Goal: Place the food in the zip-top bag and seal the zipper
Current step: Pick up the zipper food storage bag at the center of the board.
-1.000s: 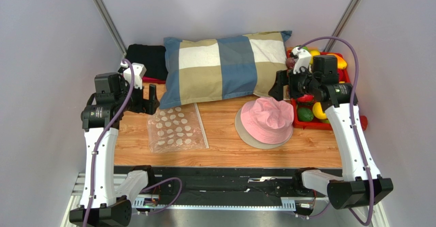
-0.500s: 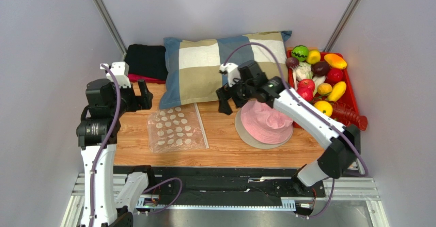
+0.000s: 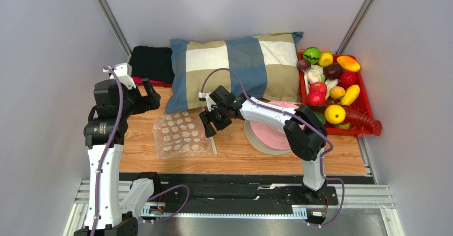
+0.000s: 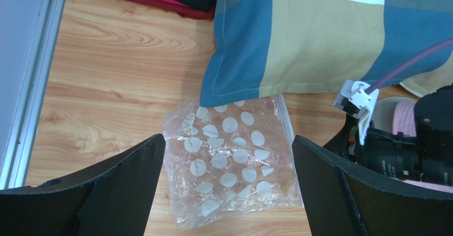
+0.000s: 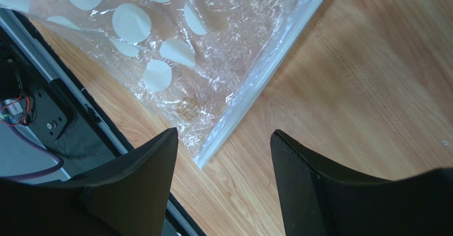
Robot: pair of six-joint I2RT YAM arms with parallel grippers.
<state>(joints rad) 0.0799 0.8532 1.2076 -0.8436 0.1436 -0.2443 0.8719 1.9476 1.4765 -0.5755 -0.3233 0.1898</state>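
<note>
The clear dotted zip-top bag point(image 3: 181, 135) lies flat on the wooden table; nothing shows inside it. Its pale zipper point(image 3: 212, 144) runs along the right edge. The toy food point(image 3: 332, 85) sits piled in a red tray point(image 3: 366, 95) at the far right; I cannot make out a spring onion. My right gripper point(image 3: 208, 123) is open and empty, just above the zipper edge. In the right wrist view the zipper point(image 5: 266, 71) and bag point(image 5: 186, 34) lie ahead of the gripper point(image 5: 223, 135). My left gripper point(image 3: 150, 95) is open and empty, left of the bag and above it point(image 4: 227, 138), with the bag point(image 4: 234, 161) below.
A checked pillow point(image 3: 234, 69) lies behind the bag, overlapping its far edge. A pink hat point(image 3: 268, 135) lies under the right arm. A red lobster toy point(image 3: 367, 124) lies partly in the tray. Dark folded cloth point(image 3: 154, 61) sits at the back left. The table's front rail point(image 5: 64, 124) is close.
My right arm has swung left from the food tray, over the pink hat, to the bag's zipper edge. The left gripper has shifted slightly. The bag has not moved.
</note>
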